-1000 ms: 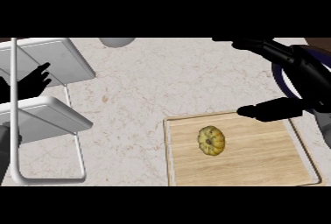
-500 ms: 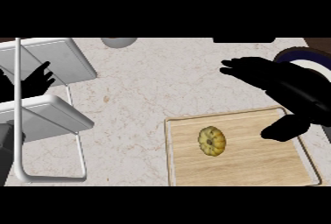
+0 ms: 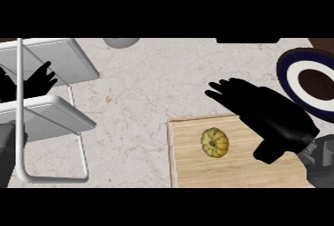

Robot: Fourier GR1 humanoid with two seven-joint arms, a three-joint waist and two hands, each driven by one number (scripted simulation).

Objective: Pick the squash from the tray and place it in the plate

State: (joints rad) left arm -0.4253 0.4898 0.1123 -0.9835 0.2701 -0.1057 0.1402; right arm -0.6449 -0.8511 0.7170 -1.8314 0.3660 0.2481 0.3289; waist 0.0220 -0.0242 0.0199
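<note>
- The step in hand is the reach: the squash (image 3: 214,142) is not yet picked, it lies alone on the wooden tray (image 3: 195,172), in the lower middle of the frame, a little left of the tray's centre
- The right hand (image 3: 274,117) hovers over the upper edge of the tray, just to the upper right of the squash and apart from it; its fingers (image 3: 225,90) are stretched out and spread, pointing to the upper left, and they hold nothing
- The left hand (image 3: 36,81) rests open at the upper left of the frame, fingers up, beside a white rack (image 3: 52,117)
- The plate (image 3: 294,88) is at the right edge, above the tray, partly cut by the frame
- Next move, as I judge it: the right hand must come down and to the left until it is above the squash, then curl the fingers and thumb round it, lift it, and carry it up and right to the plate
- The squash looks round and ribbed, seen from its top, so it points up to the camera; it is slightly longer from top to bottom of the frame, but this long axis is weak, so a grasp from almost any side seems possible
</note>
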